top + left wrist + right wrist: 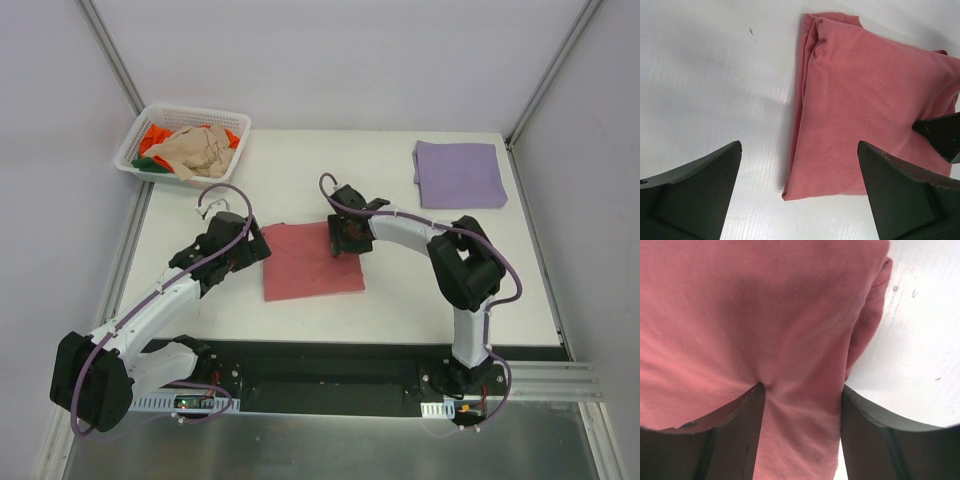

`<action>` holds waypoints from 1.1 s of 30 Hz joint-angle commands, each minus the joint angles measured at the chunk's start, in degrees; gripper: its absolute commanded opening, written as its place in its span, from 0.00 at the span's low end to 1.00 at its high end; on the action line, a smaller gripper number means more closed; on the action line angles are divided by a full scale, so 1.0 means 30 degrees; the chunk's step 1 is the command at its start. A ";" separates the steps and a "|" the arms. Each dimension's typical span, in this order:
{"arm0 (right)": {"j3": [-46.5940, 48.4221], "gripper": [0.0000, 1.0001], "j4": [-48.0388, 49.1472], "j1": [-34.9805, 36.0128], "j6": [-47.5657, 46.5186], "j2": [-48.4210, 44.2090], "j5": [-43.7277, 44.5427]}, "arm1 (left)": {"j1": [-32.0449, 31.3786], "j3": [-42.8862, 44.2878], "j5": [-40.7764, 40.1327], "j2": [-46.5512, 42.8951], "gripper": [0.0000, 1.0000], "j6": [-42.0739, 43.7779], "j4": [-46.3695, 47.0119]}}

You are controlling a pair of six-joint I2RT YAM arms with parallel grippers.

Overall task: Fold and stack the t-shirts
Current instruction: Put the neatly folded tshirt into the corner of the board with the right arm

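At the middle of the table, folded flat into a rough square: the rose-red t-shirt. Layered folds along its left edge, seen from the left wrist. Just off that left edge, over bare table, the left gripper, released, jaws spread wide, nothing between them. At the shirt's far right corner, the right gripper, lowered onto the cloth. 1 fingertip pressed into the fabric with small puckers around it, the other at the rolled right edge, a strip of shirt between the 2. That strip is merely straddled, not yet clamped. At the far right of the table, well apart, a folded lavender t-shirt. At the far left corner, a white lattice basket holding crumpled beige, orange and green shirts.
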 commanded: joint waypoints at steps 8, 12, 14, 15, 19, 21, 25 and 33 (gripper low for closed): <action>0.1135 0.26 -0.1689 0.1518 -0.1191 0.2692 0.2744 | -0.0165 -0.0235 -0.0276 -0.0293 0.99 -0.0494 -0.0225; 0.1866 0.09 -0.2040 0.1460 -0.3592 0.1903 0.5668 | -0.0136 -0.0353 -0.0392 -0.0556 0.99 -0.0466 -0.0312; 0.2509 0.01 -0.2012 0.1430 -0.5670 0.1433 0.7922 | -0.0136 -0.0411 -0.0422 -0.0703 0.99 -0.0465 -0.0284; 0.2976 0.00 -0.2098 0.1314 -0.6201 0.1258 0.9120 | -0.0136 -0.0440 -0.0451 -0.0791 0.99 -0.0494 -0.0284; 0.4911 0.00 -0.1574 0.0612 -0.8456 0.0963 1.1093 | -0.0136 -0.0441 -0.0684 -0.0791 0.99 -0.0319 -0.0342; 0.5265 0.00 -0.0844 0.0289 -0.9891 0.0876 1.2639 | -0.0136 -0.0441 -0.0889 -0.0850 0.99 -0.0260 -0.0488; 0.3426 0.00 0.5061 -0.0238 -1.4777 0.0437 1.6742 | -0.0136 -0.0382 -0.1182 -0.0908 0.99 0.0033 -0.0664; 0.4444 0.00 1.0815 -0.2814 -2.0848 0.1399 1.6574 | -0.0136 -0.0119 -0.2149 -0.0938 0.99 0.0267 -0.1015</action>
